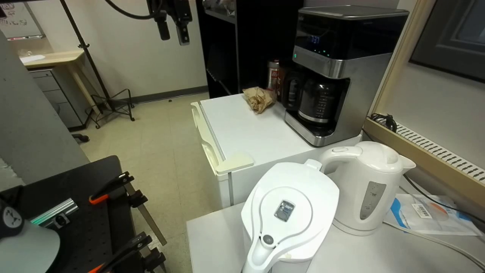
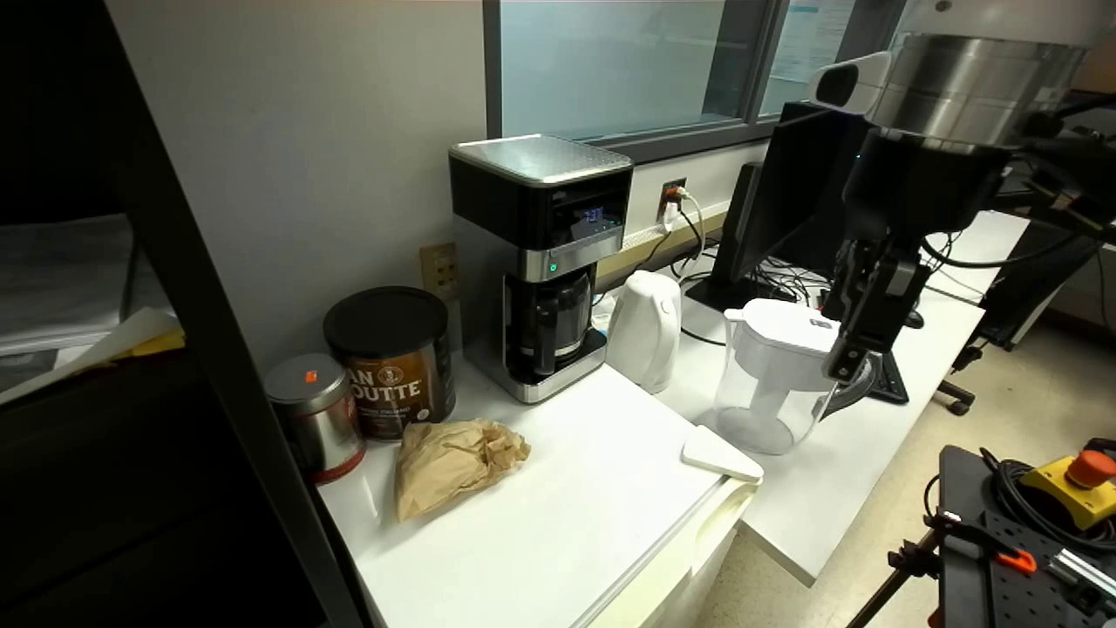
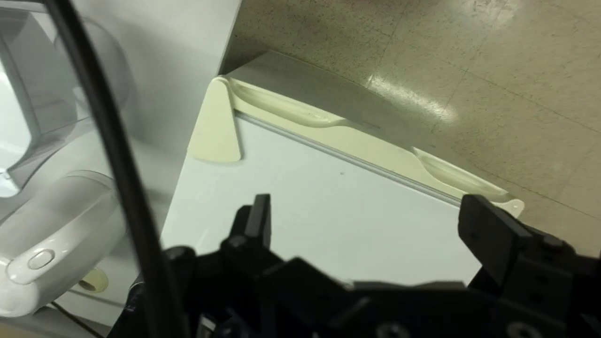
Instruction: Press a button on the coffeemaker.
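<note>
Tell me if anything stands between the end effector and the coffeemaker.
Nothing visible does: in an exterior view, the end effector hangs high with apparently open air toward the coffeemaker. The crumpled paper bag lies lower.

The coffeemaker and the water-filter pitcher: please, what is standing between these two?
In an exterior view, the white kettle appears between the coffeemaker and the water-filter pitcher.

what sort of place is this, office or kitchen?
Probably an office or lab with a coffee corner: a coffeemaker near a white kettle, computer monitors farther along, and a written-on whiteboard.
</note>
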`<state>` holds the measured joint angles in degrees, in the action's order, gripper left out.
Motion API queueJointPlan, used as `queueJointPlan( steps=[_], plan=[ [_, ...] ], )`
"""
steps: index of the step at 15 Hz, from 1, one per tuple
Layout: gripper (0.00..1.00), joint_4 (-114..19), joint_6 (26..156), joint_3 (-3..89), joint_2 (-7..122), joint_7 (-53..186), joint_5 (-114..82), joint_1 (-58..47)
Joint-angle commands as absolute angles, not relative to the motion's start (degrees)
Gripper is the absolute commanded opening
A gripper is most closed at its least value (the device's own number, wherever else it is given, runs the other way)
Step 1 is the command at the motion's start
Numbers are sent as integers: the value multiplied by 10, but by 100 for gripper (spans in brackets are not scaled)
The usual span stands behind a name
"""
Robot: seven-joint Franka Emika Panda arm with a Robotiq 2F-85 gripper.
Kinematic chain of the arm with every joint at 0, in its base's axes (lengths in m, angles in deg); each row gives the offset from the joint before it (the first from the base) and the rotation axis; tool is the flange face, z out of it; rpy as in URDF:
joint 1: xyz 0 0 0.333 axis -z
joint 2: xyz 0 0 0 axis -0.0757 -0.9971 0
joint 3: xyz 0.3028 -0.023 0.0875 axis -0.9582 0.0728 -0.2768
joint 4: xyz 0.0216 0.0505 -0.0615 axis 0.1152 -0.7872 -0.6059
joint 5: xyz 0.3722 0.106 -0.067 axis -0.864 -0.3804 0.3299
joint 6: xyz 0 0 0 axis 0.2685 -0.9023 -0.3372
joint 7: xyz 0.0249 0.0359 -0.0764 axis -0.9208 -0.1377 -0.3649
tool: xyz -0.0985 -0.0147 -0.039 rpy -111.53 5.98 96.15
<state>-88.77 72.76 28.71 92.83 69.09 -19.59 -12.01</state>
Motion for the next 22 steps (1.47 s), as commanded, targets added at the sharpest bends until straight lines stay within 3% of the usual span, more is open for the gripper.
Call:
queueJointPlan(
  steps=[1,3,4,5,15,22],
  plan=[
    [100,-892,763,287,915,706,-125,-99],
    [100,-892,787,288,906,717,-79,-84],
    [95,-891,798,289,899,725,-57,-77],
    [74,-890,810,290,894,731,-36,-71],
    [1,-856,917,302,801,852,210,-21],
    [1,-792,943,329,728,938,341,-36]
  ],
)
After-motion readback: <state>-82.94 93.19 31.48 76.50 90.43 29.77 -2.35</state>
